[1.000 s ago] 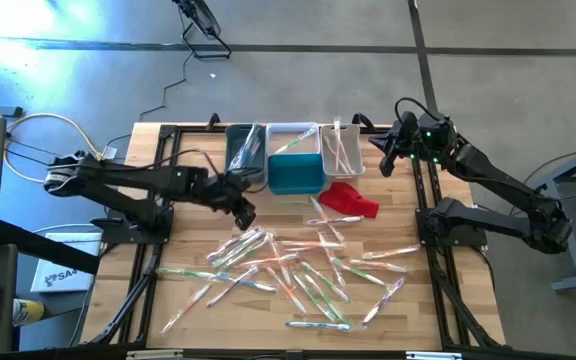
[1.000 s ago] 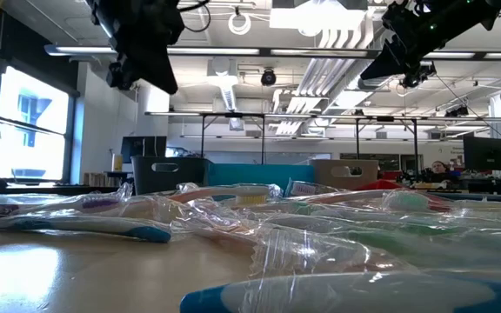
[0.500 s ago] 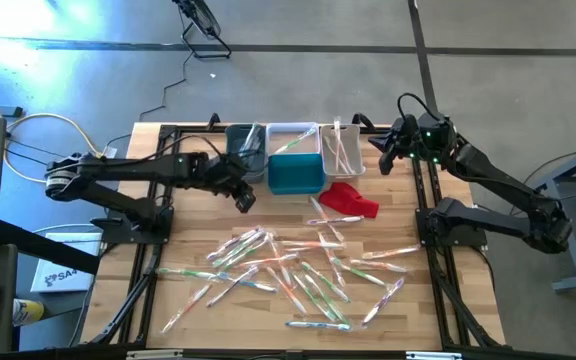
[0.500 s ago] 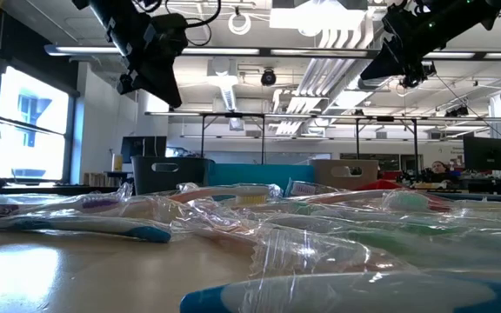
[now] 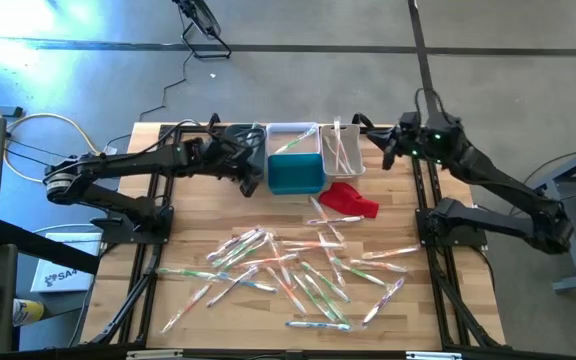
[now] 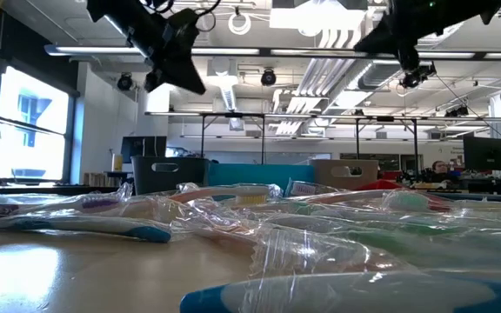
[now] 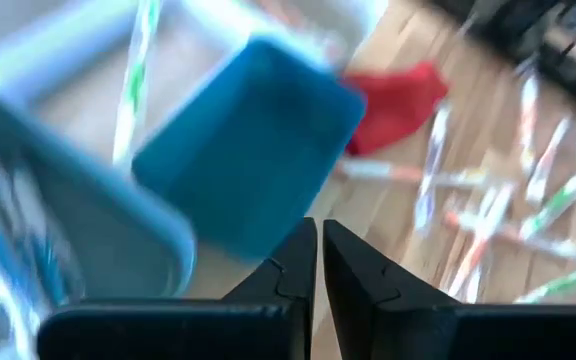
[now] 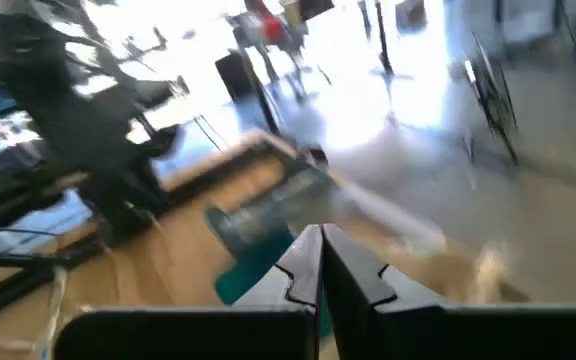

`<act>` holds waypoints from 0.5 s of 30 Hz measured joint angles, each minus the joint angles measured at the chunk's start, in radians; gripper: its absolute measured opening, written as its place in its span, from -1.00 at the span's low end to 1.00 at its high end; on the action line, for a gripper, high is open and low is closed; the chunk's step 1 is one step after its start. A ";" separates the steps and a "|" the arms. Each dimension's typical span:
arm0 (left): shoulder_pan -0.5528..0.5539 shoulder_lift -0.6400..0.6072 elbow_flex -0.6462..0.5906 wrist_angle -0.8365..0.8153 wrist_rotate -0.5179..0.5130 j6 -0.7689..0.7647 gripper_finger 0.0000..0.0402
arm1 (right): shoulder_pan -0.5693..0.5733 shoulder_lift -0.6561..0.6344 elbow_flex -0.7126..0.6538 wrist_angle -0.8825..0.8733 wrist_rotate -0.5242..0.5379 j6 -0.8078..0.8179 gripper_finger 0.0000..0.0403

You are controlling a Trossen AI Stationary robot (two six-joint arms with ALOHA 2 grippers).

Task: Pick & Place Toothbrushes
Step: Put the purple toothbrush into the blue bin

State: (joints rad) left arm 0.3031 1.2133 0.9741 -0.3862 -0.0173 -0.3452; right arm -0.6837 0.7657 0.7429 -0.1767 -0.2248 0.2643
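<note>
Many wrapped toothbrushes lie scattered flat on the wooden table; in the low view they fill the foreground. At the far edge stand a grey bin, a white bin with a teal bin in front of it, and a pale bin; some hold toothbrushes. My left gripper hovers shut and bare beside the grey bin and above the teal bin's left side. My right gripper hangs shut and bare to the right of the pale bin.
A red cloth lies just in front of the pale bin, near the heap's far side. Black frame rails run along both table sides. Bare wood shows at the table's near left and near right corners.
My left gripper has swung toward the table's far edge and a little right, from over the heap's far left to beside the bins, rolling as it went. My right gripper has rolled at the wrist and tipped up, staying near the pale bin. Both stay shut.
</note>
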 joint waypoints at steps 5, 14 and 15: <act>-0.002 0.033 0.002 0.132 0.001 0.046 -0.90 | 0.010 -0.089 0.000 -0.008 -0.012 -0.076 -0.98; -0.002 0.227 0.001 0.281 0.060 -0.008 -0.90 | 0.010 -0.247 0.000 -0.127 0.034 -0.078 -0.98; -0.002 0.245 0.001 0.306 0.074 -0.010 -0.90 | 0.010 -0.261 0.000 -0.139 0.040 -0.078 -0.98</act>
State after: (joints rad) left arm 0.3008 1.4583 0.9749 -0.0799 0.0570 -0.3552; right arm -0.6739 0.5043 0.7433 -0.3156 -0.1847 0.1866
